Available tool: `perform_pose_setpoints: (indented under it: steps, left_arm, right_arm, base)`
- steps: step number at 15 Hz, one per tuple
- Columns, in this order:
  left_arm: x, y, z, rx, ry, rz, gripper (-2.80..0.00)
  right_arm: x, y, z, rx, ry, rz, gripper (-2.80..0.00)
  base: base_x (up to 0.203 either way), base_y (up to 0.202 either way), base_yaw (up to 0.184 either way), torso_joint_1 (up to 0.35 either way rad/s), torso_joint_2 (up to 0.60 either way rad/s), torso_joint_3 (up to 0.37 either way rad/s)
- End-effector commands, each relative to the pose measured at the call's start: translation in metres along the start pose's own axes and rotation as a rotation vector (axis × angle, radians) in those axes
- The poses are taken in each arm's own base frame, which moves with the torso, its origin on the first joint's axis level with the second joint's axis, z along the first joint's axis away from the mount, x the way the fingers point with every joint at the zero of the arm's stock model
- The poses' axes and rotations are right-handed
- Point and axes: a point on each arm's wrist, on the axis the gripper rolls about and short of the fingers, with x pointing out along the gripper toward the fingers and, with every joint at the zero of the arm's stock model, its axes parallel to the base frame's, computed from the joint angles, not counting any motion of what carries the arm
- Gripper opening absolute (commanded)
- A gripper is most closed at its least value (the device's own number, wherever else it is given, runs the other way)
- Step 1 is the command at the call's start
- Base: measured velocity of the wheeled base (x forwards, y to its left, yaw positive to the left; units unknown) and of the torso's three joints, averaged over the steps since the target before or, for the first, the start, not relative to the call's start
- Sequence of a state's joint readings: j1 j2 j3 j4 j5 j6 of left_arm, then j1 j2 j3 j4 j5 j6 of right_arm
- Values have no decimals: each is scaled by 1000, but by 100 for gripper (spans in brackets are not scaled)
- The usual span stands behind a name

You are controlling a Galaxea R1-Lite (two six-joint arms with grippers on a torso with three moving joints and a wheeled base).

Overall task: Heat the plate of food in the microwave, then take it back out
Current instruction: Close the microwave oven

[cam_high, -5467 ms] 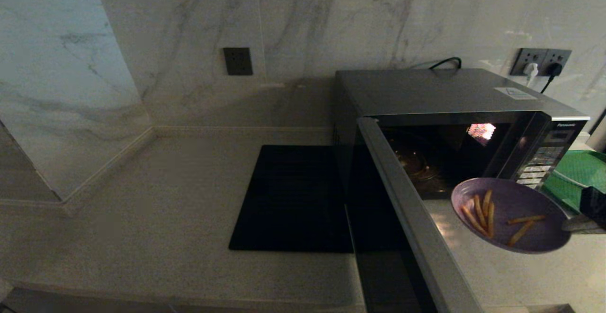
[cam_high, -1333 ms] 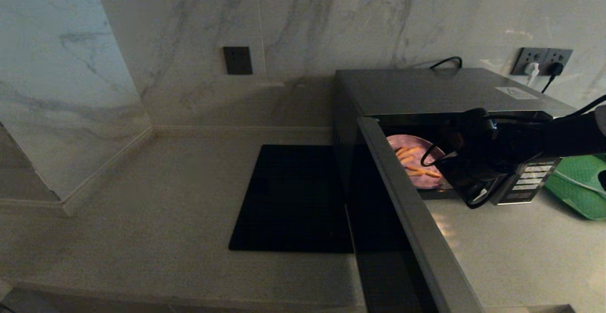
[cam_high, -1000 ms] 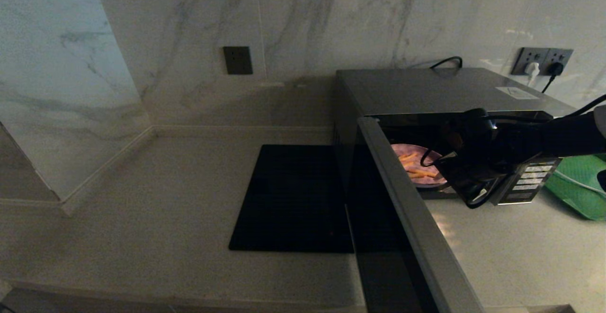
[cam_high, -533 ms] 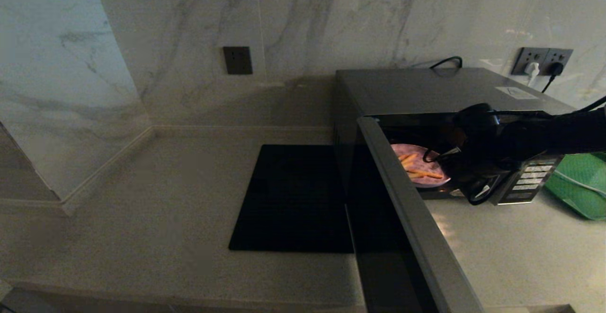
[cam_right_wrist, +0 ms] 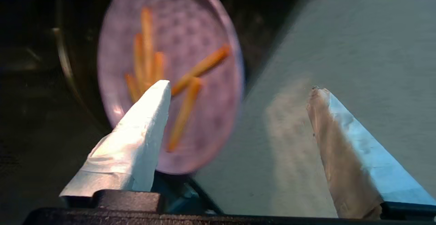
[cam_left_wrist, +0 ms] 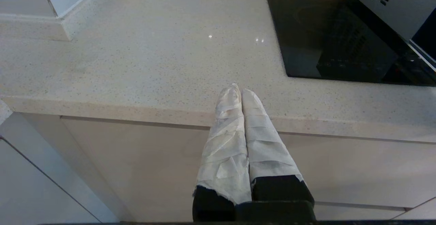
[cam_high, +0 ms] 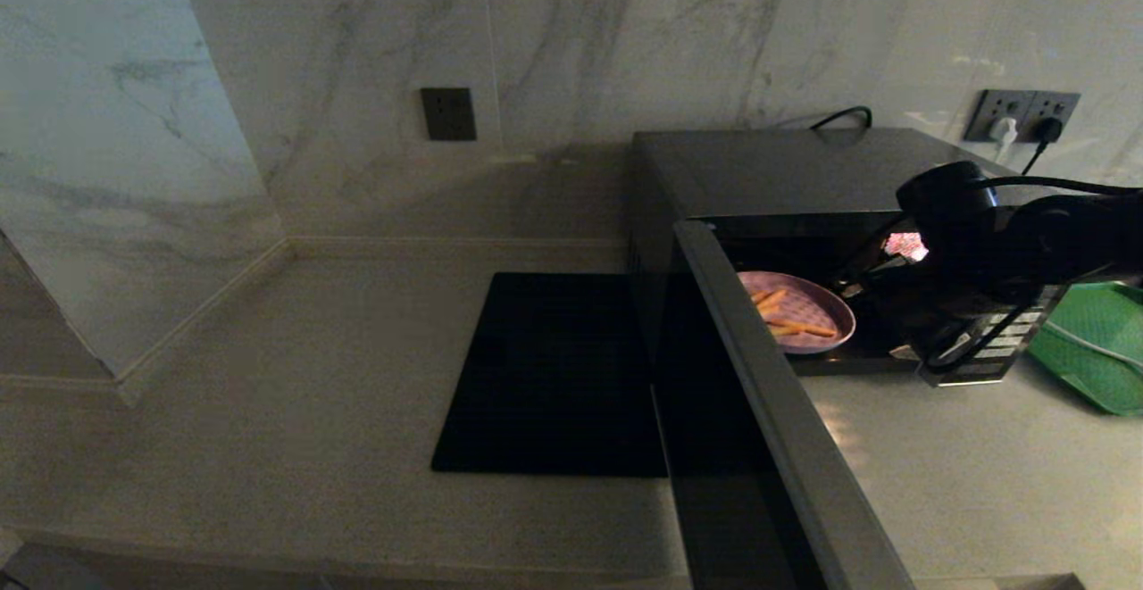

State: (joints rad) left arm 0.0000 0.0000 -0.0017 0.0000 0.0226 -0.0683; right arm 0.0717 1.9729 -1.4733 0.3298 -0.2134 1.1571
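Observation:
The microwave (cam_high: pixel 804 170) stands at the back right with its door (cam_high: pixel 759 411) swung wide open toward me. The plate of food (cam_high: pixel 808 304), lilac-pink with several fries, lies on the floor of the cavity, partly hidden behind the door's edge. My right gripper (cam_high: pixel 857 291) hovers at the cavity mouth just right of the plate. In the right wrist view the plate (cam_right_wrist: pixel 177 48) lies free ahead of the right gripper (cam_right_wrist: pixel 240 87), whose fingers are spread open and hold nothing. My left gripper (cam_left_wrist: pixel 238 89) is parked, shut and empty, before the counter's front edge.
A flat black cooktop (cam_high: pixel 554 376) lies on the counter left of the microwave. A green tray (cam_high: pixel 1089 349) sits at the right edge beside the button panel. Wall sockets (cam_high: pixel 1022 117) with plugged cords are behind. The open door juts out over the counter's front.
My right gripper has opened, let go of the plate and drawn back to the right, still at the cavity mouth. The plate now rests inside the microwave.

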Motion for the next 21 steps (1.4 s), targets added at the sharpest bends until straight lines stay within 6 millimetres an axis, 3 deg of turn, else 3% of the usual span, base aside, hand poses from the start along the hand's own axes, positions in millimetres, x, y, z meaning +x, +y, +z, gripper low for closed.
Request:
perform_pose_setpoints:
  steps: [1, 3, 4, 8, 13, 18, 21]
  left_arm:
    - [0, 0, 0, 1, 0, 0, -280]
    - [0, 0, 0, -1, 0, 0, -280]
    - [0, 0, 0, -1, 0, 0, -280]
    - [0, 0, 0, -1, 0, 0, -280]
    - [0, 0, 0, -1, 0, 0, -280]
    - [0, 0, 0, -1, 0, 0, -280]
    - [0, 0, 0, -1, 0, 0, -280]
  right_arm:
    - [-22, -10, 1, -17, -15, 1, 0]
    - [-37, -23, 1, -36, -43, -22, 0]
    - [-45, -30, 1, -50, -63, -36, -280]
    - [-88, -58, 1, -135, -150, -51, -280]
    - [-177, -80, 19, -175, -254, 10, -280]
    - [-270, -81, 31, -269, -227, 42, -280]
    - [-313, -80, 25, -383, -137, 89, -280]
  base:
    - [0, 0, 0, 0, 0, 0]
    - [0, 0, 0, 0, 0, 0]
    - [0, 0, 0, 0, 0, 0]
    - [0, 0, 0, 0, 0, 0]
    - [0, 0, 0, 0, 0, 0]
    - [0, 0, 0, 0, 0, 0]
    - [0, 0, 0, 0, 0, 0]
